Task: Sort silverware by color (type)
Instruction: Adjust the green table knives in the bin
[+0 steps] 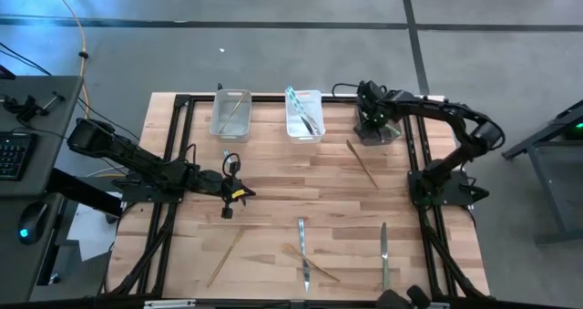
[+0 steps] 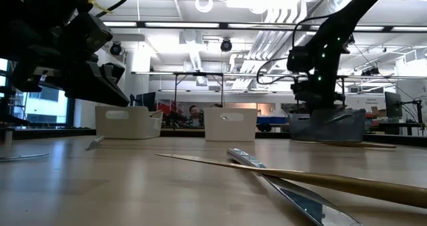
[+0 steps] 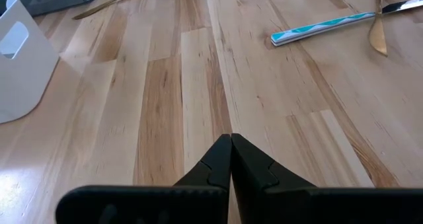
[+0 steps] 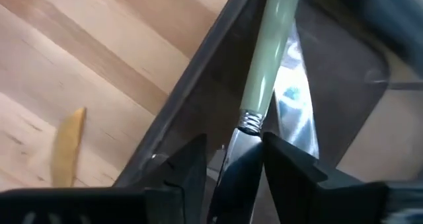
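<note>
A pale green-handled knife (image 4: 268,65) lies in the dark bin (image 1: 376,132) at the table's far right, its long axis running straight out from the right gripper (image 4: 231,159). That gripper's jaws stand spread either side of the knife's neck, not visibly clamped. The left gripper (image 3: 230,159), jaws pressed together and empty, waits mid-left.

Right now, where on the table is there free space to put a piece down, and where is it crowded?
Bare wood lies mid-table, between the left gripper and the gold piece, below the white bins. The near edge is crowded: a crossed pair and a knife. The right gripper is over the dark bin.
</note>
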You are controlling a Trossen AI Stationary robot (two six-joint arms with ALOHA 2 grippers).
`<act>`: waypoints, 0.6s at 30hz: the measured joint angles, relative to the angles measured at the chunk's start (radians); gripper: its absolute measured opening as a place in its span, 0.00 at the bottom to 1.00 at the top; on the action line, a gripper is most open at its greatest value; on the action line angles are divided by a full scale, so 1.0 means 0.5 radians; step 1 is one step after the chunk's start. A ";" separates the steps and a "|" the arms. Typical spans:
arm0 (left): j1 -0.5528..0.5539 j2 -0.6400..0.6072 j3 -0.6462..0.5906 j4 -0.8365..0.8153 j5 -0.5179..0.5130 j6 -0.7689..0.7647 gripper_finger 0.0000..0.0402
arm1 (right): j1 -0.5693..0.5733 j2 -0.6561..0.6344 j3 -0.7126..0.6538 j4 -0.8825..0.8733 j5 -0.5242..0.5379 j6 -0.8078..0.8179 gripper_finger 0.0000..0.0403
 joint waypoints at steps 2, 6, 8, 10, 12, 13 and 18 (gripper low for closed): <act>0.000 0.000 0.000 0.000 0.000 0.000 0.00 | 0.000 0.044 0.000 0.011 0.054 -0.004 0.30; 0.000 0.000 0.000 0.000 0.000 0.000 0.00 | 0.000 0.073 0.000 0.014 0.095 -0.034 0.22; 0.000 0.000 0.000 0.000 0.000 0.000 0.00 | 0.000 0.073 0.000 0.014 0.099 -0.037 0.15; 0.000 0.000 0.000 0.000 0.000 0.001 0.00 | 0.000 0.073 0.000 0.010 0.098 -0.046 0.06; 0.000 0.000 0.000 0.000 0.000 0.001 0.00 | 0.006 0.073 0.000 0.008 0.098 -0.079 0.02; 0.000 0.000 0.000 0.000 0.000 0.000 0.00 | 0.009 0.073 0.000 0.007 0.098 -0.079 0.02; 0.000 0.000 0.000 0.000 0.000 0.001 0.00 | 0.023 0.073 0.062 -0.086 0.098 -0.078 0.01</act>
